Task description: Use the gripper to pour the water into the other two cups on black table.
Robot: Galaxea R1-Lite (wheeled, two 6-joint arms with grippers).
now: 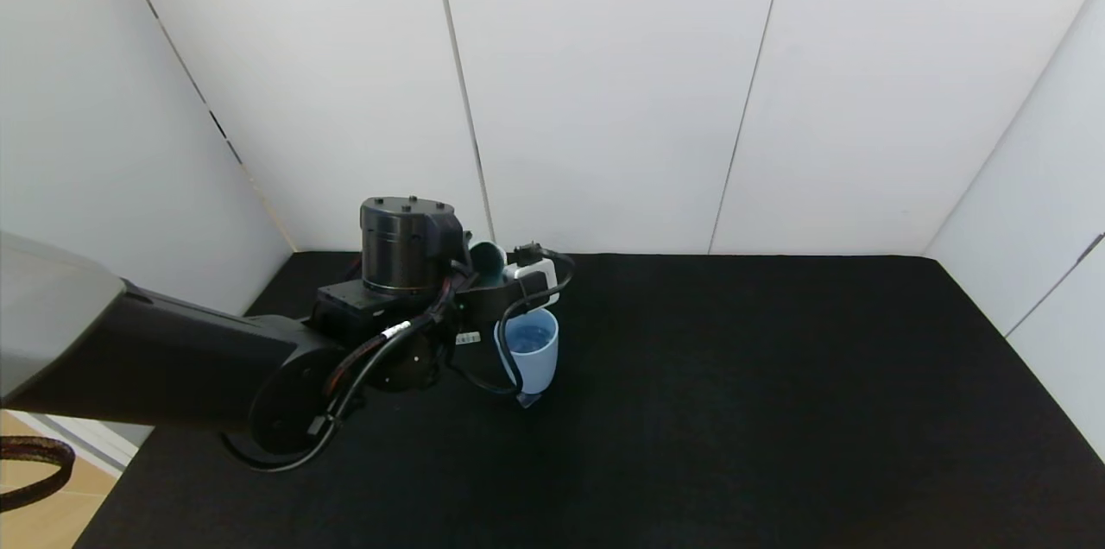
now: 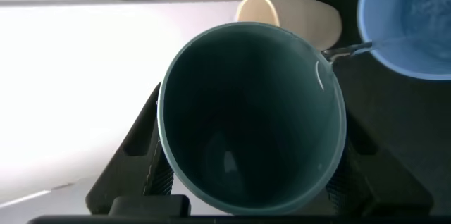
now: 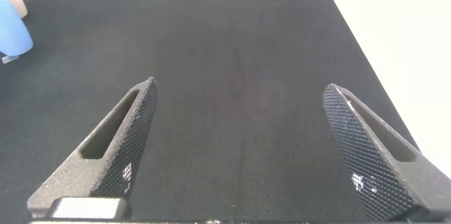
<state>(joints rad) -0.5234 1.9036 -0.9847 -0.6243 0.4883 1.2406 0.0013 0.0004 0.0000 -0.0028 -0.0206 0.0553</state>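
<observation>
Black counter (image 1: pixel 777 411), white walls: left claw (image 2: pixel 246 189) pinches tilted green cup (image 2: pixel 250 118), trickling into blue cup (image 1: pixel 531 350); cream cup (image 2: pixel 296 14) likely next; right claw (image 3: pixel 239 146) spread, idle.

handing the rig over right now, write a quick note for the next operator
Left gripper: shut on the teal cup, tipped toward the light blue cup, a thin stream running from its rim.
Right gripper: open, idle over the black table.
Light blue cup holds water. Beige cup stands just behind; whether it is filled cannot be seen.
Left: finish the pour, check the beige cup, set the teal cup down.
</observation>
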